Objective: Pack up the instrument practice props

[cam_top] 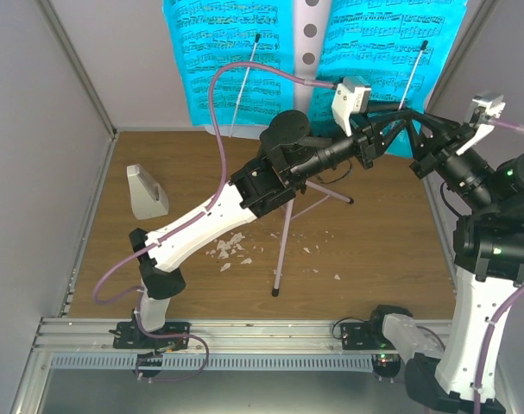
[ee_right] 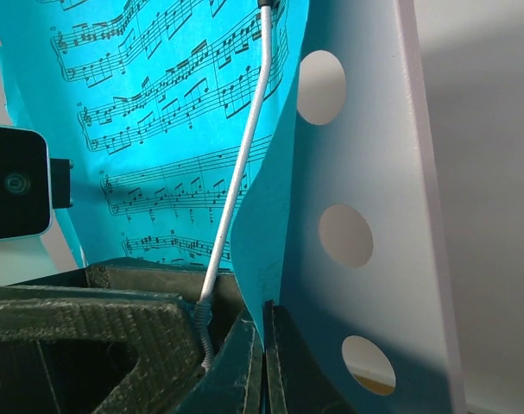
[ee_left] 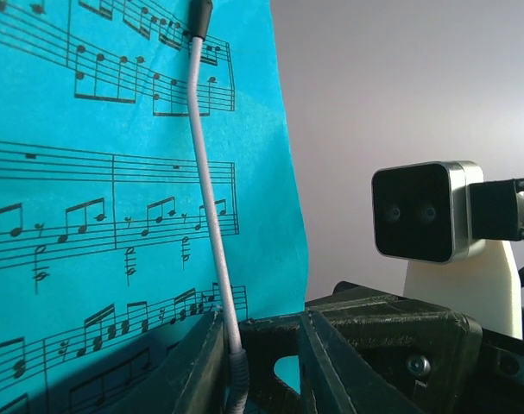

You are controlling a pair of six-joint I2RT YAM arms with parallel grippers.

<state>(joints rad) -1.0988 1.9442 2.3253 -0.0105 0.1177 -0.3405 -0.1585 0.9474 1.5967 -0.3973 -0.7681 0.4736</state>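
Observation:
The pale-lilac music stand (cam_top: 309, 34) stands at the back of the table, and its perforated plate also shows in the right wrist view (ee_right: 374, 216). Two cyan sheet-music pages (cam_top: 227, 52) hang on it under thin wire holders. My right gripper (cam_top: 419, 153) is shut on the right edge of the right page (ee_right: 274, 259), with its jaws (ee_right: 263, 345) pressed together. My left gripper (cam_top: 398, 123) is open beside it, its jaws (ee_left: 253, 362) astride the page's wire holder (ee_left: 211, 216), which lies against the left finger. The white pyramid metronome (cam_top: 147, 191) stands at the left of the table.
White crumbs (cam_top: 231, 250) lie near the stand's tripod legs (cam_top: 283, 250). Grey walls close in the left, the right and the back. A metal rail (cam_top: 244, 332) runs along the near edge. The two grippers are close together in front of the right page.

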